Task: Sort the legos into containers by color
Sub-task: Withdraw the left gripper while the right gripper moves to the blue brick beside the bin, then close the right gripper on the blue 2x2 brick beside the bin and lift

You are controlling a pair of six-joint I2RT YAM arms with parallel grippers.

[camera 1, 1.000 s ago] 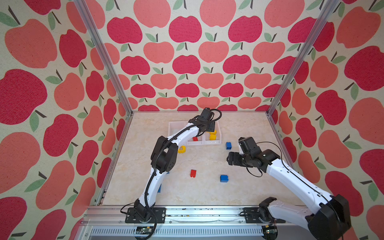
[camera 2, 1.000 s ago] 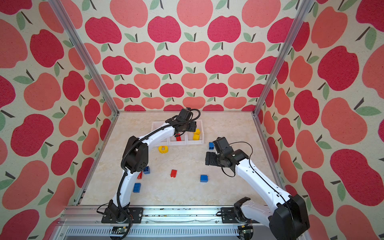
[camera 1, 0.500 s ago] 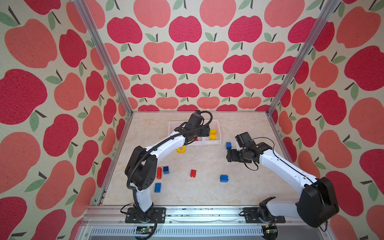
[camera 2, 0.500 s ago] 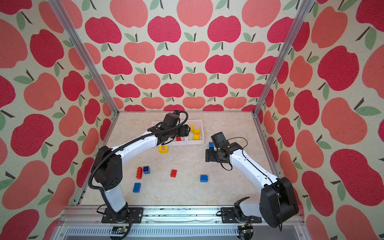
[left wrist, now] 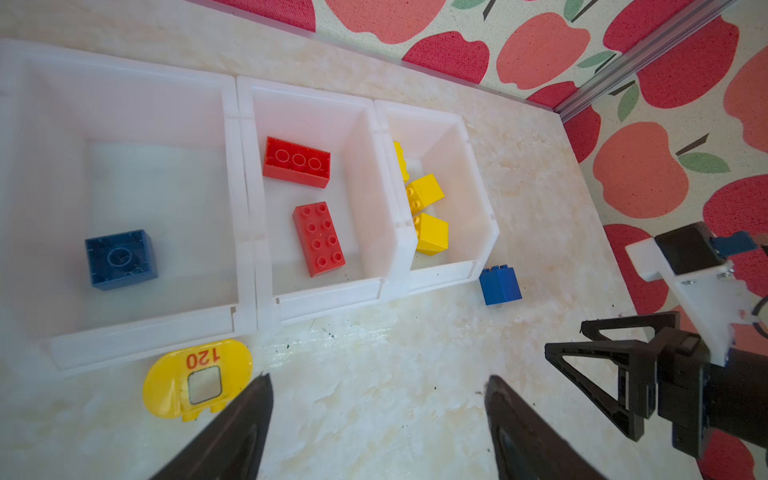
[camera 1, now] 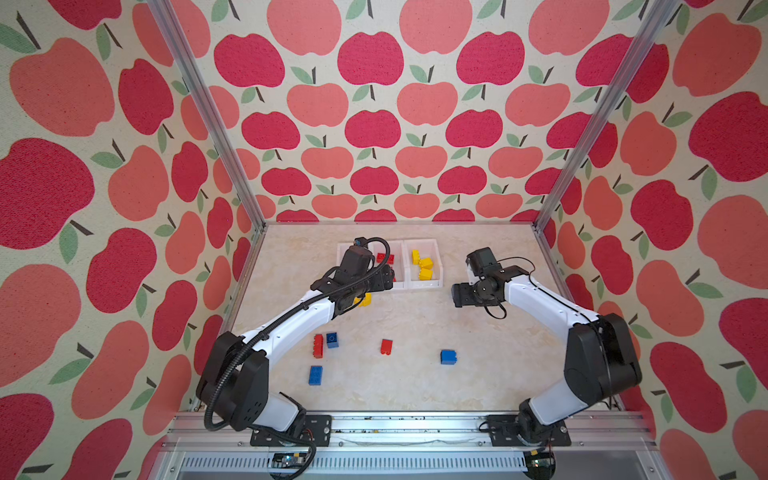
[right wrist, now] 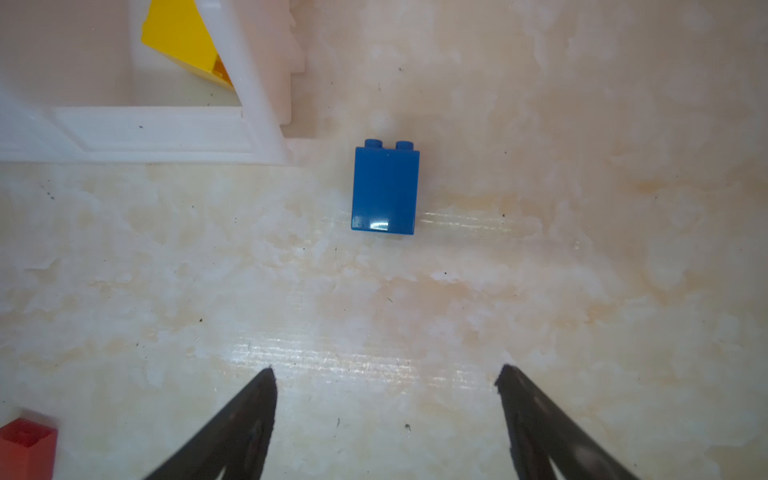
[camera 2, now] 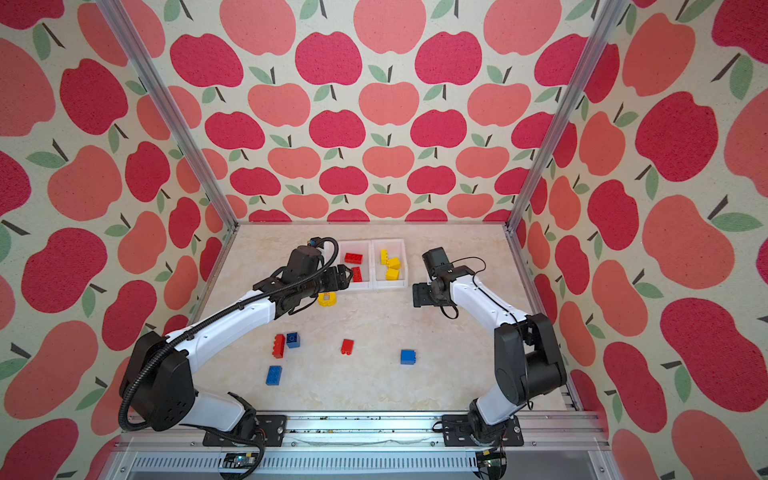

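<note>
Seen from above: a pale marbled table boxed in by walls printed with red apples. Along the far side stood a row of three joined white containers.

- End bin under the left arm's wrist: one dark blue brick, hollow side up. Hidden by that wrist in both top views.
- Middle bin: two red oblong bricks, one studs up and one underside up, lying apart.
- Other end bin: three yellow bricks, bunched along one wall.

Hovered over the table just in front of the row: the left gripper, fingers spread wide, nothing between them. Just beside the front wall of the dark blue brick's bin lay a flat yellow tag, marked 120, with a square window. Partly covered by the left arm from above.

Faced it from the other side: the right gripper, fingers likewise spread and empty. Ahead of its fingertips, across bare table, sat a bright blue brick. Stood near the outer front corner of the yellow bin, not touching it. Covered by the right gripper in both top views.

Lay loose on open table nearer the arm bases, well apart from the bins:

- a long red brick and a small blue brick, just beside each other
- a blue oblong brick near those two
- a lone red brick around the middle
- a lone blue brick toward the right arm's side
</note>
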